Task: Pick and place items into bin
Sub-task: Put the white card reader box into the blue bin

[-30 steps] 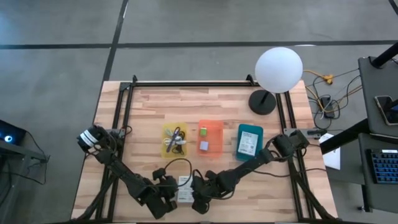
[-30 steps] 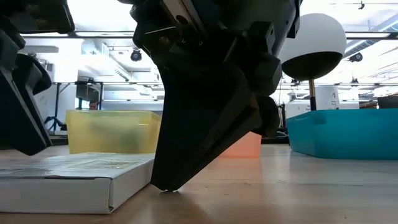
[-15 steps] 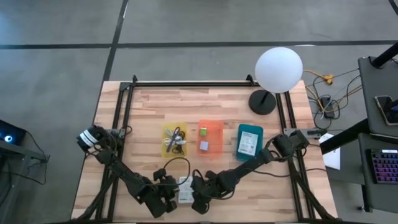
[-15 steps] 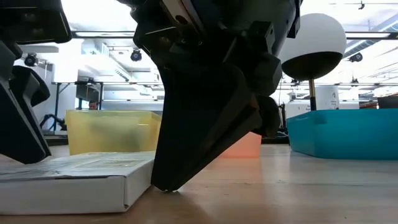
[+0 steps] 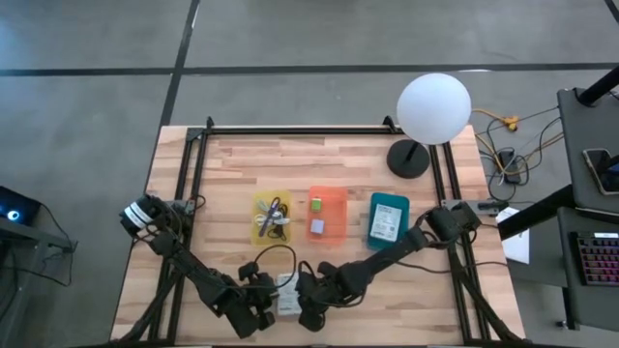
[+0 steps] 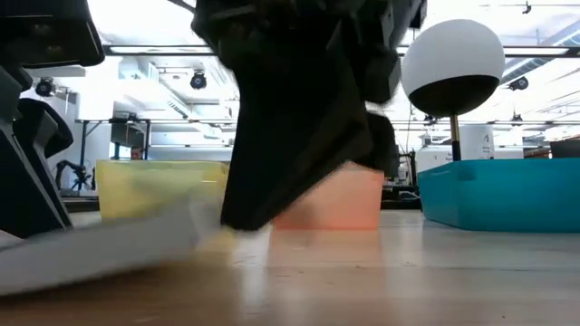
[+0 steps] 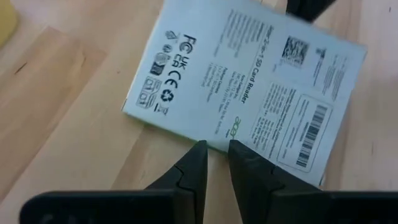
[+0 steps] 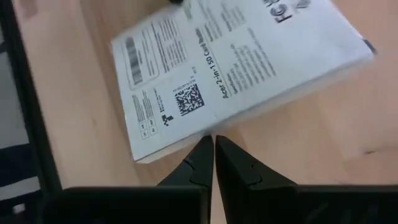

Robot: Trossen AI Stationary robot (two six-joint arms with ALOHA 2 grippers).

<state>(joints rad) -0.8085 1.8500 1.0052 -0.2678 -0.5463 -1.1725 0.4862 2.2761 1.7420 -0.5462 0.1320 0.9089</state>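
Looking down, I saw the box (image 5: 287,295) tilted at the table's near edge, between my left gripper (image 5: 259,302) and right gripper (image 5: 311,304), both nearly closed, holding nothing.

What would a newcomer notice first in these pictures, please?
Probably the white globe lamp at the table's far right corner. Next, three bins in a row mid-table: yellow bin, orange bin, teal bin. At the near edge, the left gripper and right gripper flank a white box, fingers nearly closed.
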